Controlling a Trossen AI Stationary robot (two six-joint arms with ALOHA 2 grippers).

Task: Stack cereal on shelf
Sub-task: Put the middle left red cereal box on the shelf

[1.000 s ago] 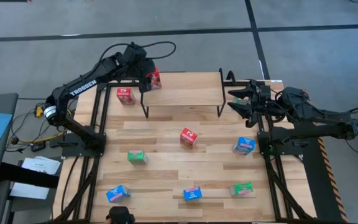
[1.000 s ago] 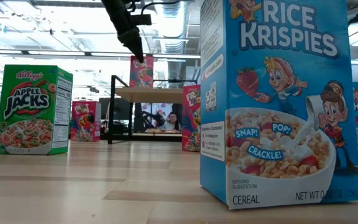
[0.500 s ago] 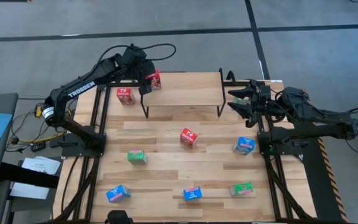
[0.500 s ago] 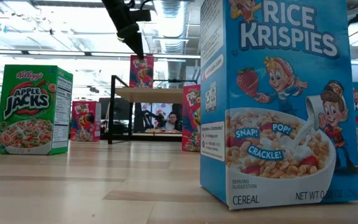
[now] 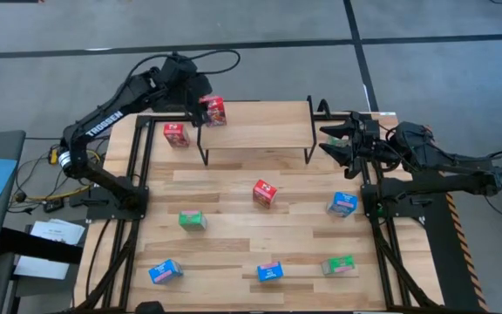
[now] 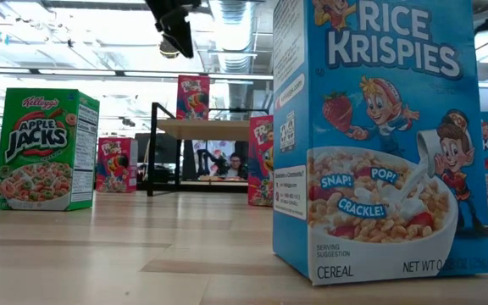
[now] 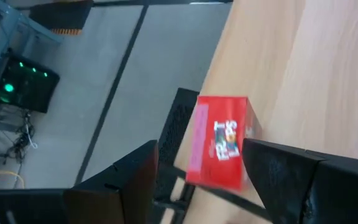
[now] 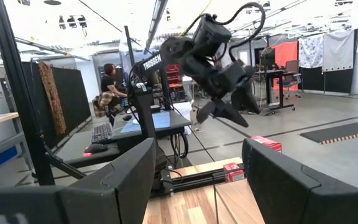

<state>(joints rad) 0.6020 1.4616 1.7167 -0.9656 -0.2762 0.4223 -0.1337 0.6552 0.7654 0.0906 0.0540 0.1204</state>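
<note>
A red cereal box point(image 5: 215, 111) stands upright on the far-left corner of the shelf point(image 5: 260, 126), a light-wood board on black wire legs. My left gripper point(image 5: 198, 98) hangs open above that box point(image 6: 193, 96), clear of its top. In the left wrist view the box point(image 7: 219, 140) shows below, between the two spread fingers. My right gripper point(image 5: 338, 144) waits open at the table's right edge, level with the shelf.
Loose cereal boxes stand on the slatted tabletop: a red one point(image 5: 176, 133) left of the shelf, a red one point(image 5: 265, 193) at the middle, a green one point(image 5: 193, 220), blue ones point(image 5: 342, 204) point(image 5: 165, 271) point(image 5: 270, 271) and a green one point(image 5: 339, 264) near the front. A person sits in the room beyond point(image 6: 235, 163).
My left gripper has risen from the top of the red box on the shelf and drawn back a little toward the table's far-left corner, rolling slightly. The box stays upright on the shelf's corner.
</note>
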